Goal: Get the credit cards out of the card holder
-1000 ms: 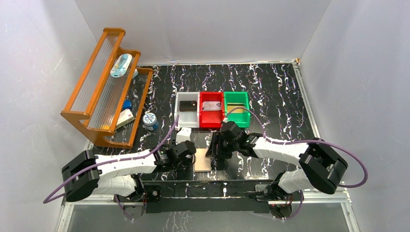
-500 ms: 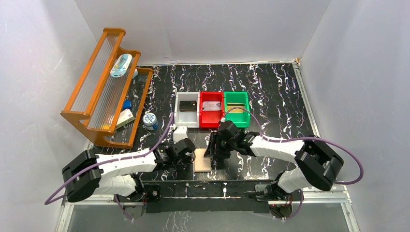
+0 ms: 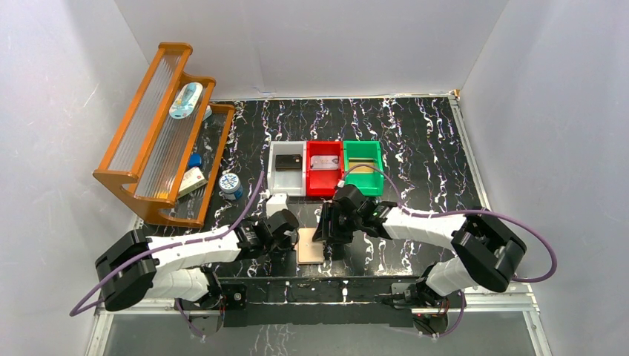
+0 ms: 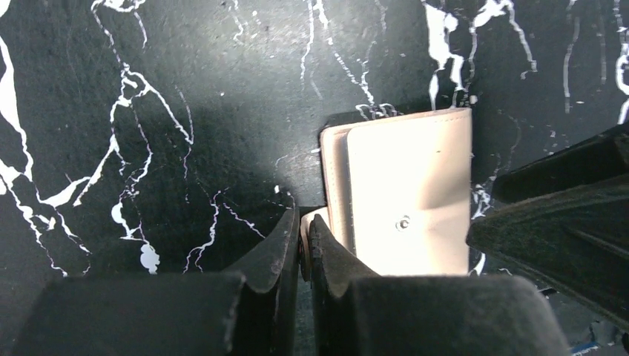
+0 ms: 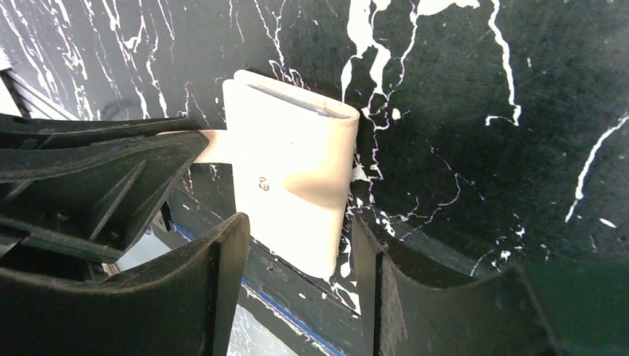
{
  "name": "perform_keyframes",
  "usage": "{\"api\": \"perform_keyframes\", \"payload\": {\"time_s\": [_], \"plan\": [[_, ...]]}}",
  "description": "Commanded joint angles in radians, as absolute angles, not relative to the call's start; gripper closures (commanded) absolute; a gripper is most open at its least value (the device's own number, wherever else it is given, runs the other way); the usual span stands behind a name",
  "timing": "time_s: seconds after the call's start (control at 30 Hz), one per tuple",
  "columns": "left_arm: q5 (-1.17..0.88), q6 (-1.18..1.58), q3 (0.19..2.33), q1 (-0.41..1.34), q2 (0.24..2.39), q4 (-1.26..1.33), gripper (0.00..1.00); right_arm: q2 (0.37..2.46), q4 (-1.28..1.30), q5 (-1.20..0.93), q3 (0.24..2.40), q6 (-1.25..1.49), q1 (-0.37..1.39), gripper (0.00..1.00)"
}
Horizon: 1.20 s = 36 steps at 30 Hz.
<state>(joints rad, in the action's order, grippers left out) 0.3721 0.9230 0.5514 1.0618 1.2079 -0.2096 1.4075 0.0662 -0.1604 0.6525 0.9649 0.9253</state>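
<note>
The card holder [image 3: 310, 247] is a tan wallet lying folded shut near the table's front edge. It also fills the middle of the left wrist view [image 4: 408, 185] and the right wrist view [image 5: 289, 170]. My left gripper [image 3: 291, 240] [image 4: 303, 222] sits at its left side, shut on the little strap tab [image 4: 305, 226]. My right gripper [image 3: 331, 242] [image 5: 300, 221] is open, its fingers both standing at the holder's right side without touching it. Any credit cards inside the holder are hidden.
Behind the holder stand a grey bin [image 3: 286, 180], a red bin [image 3: 324, 182] and a green bin [image 3: 363, 182], each with a flat card-like item inside. A wooden rack [image 3: 159, 133] with small items stands at the far left. A round tin [image 3: 231, 183] sits beside it.
My left gripper's jaws have closed on the strap tab, and its wrist shifted slightly toward the holder. The right gripper has stayed open in the same place.
</note>
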Motion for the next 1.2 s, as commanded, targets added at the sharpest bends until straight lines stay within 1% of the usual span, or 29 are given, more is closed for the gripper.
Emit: {"api": "perform_keyframes", "payload": {"time_s": [0.0, 0.1, 0.27, 0.37, 0.47, 0.7, 0.83, 0.93, 1.07, 1.17], "plan": [[0.379, 0.844, 0.632, 1.054, 1.147, -0.223, 1.0, 1.379, 0.129, -0.115, 0.726, 0.935, 0.932, 0.38], [0.374, 0.786, 0.68, 1.055, 1.101, -0.24, 1.0, 1.347, 0.225, -0.017, 0.757, 0.921, 0.932, 0.37], [0.326, 0.715, 0.74, 1.054, 1.053, -0.219, 1.0, 1.248, 0.369, 0.213, 0.781, 0.952, 0.927, 0.34], [0.282, 0.696, 0.759, 1.054, 1.069, -0.202, 1.0, 1.18, 0.424, 0.306, 0.769, 0.994, 0.922, 0.32], [0.24, 0.698, 0.769, 1.054, 1.114, -0.183, 1.0, 1.115, 0.428, 0.34, 0.738, 1.017, 0.916, 0.31], [0.209, 0.719, 0.789, 1.054, 1.136, -0.154, 1.0, 1.042, 0.338, 0.263, 0.659, 1.028, 0.913, 0.3], [0.256, 0.741, 0.813, 1.054, 1.124, -0.2, 1.0, 1.046, 0.283, 0.205, 0.633, 1.046, 0.906, 0.31], [0.331, 0.734, 0.829, 1.054, 1.111, -0.275, 1.0, 1.052, 0.194, 0.127, 0.607, 1.054, 0.903, 0.34], [0.524, 0.744, 0.825, 1.051, 1.082, -0.427, 1.0, 1.089, 0.071, 0.014, 0.582, 1.048, 0.904, 0.38], [0.557, 0.756, 0.765, 1.036, 1.046, -0.453, 1.0, 1.145, 0.059, -0.02, 0.605, 1.047, 0.903, 0.39]]}}
